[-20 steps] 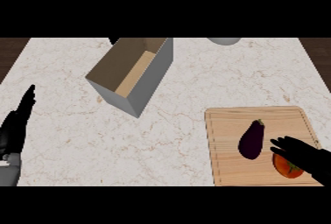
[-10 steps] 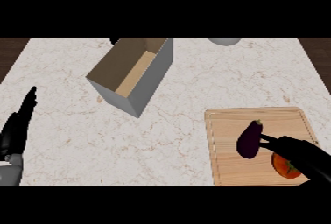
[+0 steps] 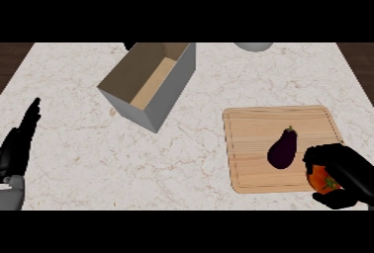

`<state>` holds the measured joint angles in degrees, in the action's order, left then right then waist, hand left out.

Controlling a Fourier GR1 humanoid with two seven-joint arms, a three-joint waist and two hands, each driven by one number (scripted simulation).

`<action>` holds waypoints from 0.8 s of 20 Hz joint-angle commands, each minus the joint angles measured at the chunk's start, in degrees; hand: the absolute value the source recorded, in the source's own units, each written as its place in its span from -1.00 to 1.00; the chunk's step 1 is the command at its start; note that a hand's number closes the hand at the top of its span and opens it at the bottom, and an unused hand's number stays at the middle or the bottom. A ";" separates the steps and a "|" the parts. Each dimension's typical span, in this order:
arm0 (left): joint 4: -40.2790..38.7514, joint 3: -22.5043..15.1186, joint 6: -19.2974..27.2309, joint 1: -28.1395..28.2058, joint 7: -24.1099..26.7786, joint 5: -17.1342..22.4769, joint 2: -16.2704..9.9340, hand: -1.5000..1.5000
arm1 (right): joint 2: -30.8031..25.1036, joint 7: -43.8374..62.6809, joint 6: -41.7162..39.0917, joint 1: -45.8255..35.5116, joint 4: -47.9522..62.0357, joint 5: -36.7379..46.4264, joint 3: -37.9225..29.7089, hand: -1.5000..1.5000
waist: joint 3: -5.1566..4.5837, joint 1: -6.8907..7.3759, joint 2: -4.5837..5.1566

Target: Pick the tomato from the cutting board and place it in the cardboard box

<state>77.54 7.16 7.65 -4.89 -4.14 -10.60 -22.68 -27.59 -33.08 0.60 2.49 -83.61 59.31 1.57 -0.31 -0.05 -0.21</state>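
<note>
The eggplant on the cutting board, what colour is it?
Dark purple, with a green stem end; the eggplant shows in the head view, lying on the wooden cutting board.

The right hand (image 3: 342, 170) is low at the right side, with its fingers and thumb curled around the tomato (image 3: 320, 180). The left hand (image 3: 18, 147) rests at the left edge, open, with its straight fingers pointing up.
</note>
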 commanded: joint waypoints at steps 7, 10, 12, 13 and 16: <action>-2.55 -2.04 0.47 -4.37 -0.41 -2.39 1.61 0.00 | 10.50 16.64 -10.16 -37.66 25.34 2.29 -1.60 1.00 | 0.37 3.18 1.11; 1.64 -0.92 -0.68 -0.83 -1.12 -0.82 1.29 0.00 | 9.26 13.35 -2.68 -42.88 35.09 3.98 -4.00 1.00 | 0.40 2.50 0.69; -2.05 1.27 -1.12 -4.86 -1.55 -0.47 -0.62 0.00 | 10.39 16.01 -4.32 -46.86 31.87 2.21 -5.39 1.00 | 0.35 1.59 0.59; -1.65 1.33 -2.63 -1.32 1.50 0.27 -1.00 0.00 | 10.28 14.28 -3.42 -46.96 30.98 0.71 -6.38 1.00 | 0.34 1.56 0.48; -0.79 0.81 -1.38 0.28 1.80 -0.33 0.39 0.00 | 10.29 9.32 0.16 -48.99 28.18 -1.55 -7.36 1.00 | 0.35 1.50 0.37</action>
<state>75.93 7.42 6.74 -6.63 -3.12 -11.34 -22.12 -17.40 -20.33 -2.40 -42.15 -55.46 59.82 -3.89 0.03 1.66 0.33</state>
